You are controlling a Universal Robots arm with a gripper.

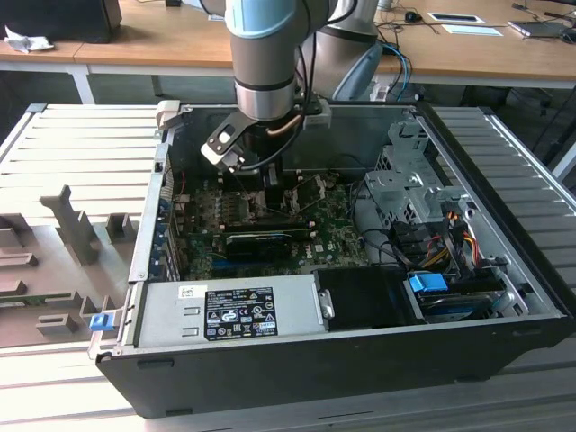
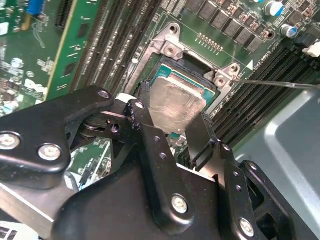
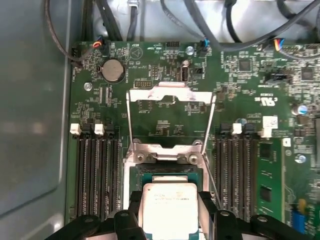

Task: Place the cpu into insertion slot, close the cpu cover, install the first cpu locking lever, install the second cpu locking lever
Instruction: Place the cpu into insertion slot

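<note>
My gripper [image 1: 259, 177] reaches down into the open computer case over the motherboard. It is shut on the cpu [image 3: 170, 207], a flat square chip with a silver top. One black finger [image 3: 134, 206] presses on each side of it. The cpu [image 2: 175, 102] sits low over the black-rimmed insertion slot [image 3: 170, 172], partly covering it. I cannot tell whether it rests in the slot. The cpu cover [image 3: 170, 92], a thin silver frame, lies swung open beyond the slot. A thin lever rod [image 3: 208, 129] stands raised beside it, and a lever rod [image 2: 275, 83] sticks out past the slot.
Long black memory slots [image 3: 97, 170] flank the socket on both sides, one with a green module [image 3: 265, 185]. A coin battery [image 3: 112, 70] and cables [image 3: 150, 20] lie beyond the cover. The power supply [image 1: 229, 310] and drive cage [image 1: 405, 180] crowd the case.
</note>
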